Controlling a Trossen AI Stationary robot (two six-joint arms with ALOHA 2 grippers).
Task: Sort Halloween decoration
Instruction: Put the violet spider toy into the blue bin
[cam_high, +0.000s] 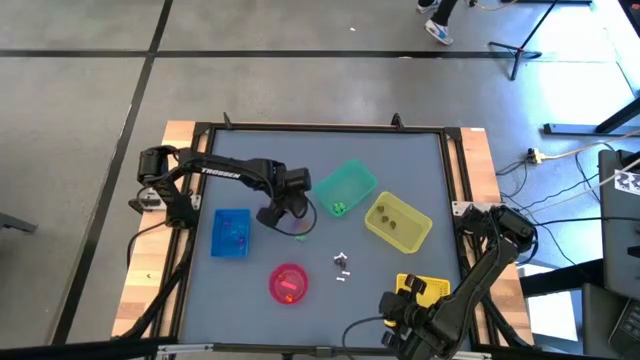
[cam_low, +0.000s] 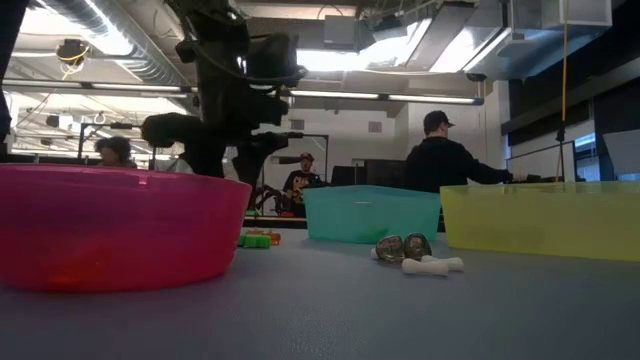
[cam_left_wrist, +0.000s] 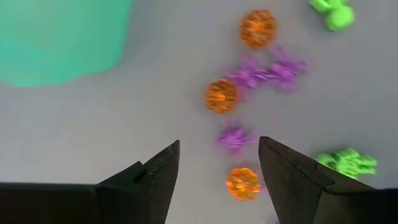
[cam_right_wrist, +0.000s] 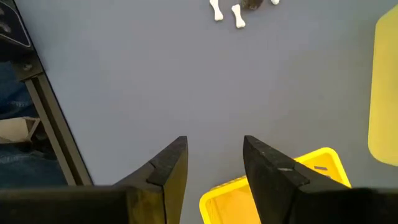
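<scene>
Only 1 text can be read: the white lettering "TROSSEN" is printed along the upper link of the left arm (cam_high: 225, 171), seen in the high view. No other label or number is legible.

The left arm reaches in over the middle of the table, its left gripper (cam_left_wrist: 219, 163) pointed downward with jaws apart, while the right arm waits folded at the near right corner, right gripper (cam_right_wrist: 214, 155) parted.

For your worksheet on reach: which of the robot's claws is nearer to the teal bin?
Left. The left claw hovers just beside the teal bin; the right claw waits at the table's near edge by the bright yellow bin.
</scene>
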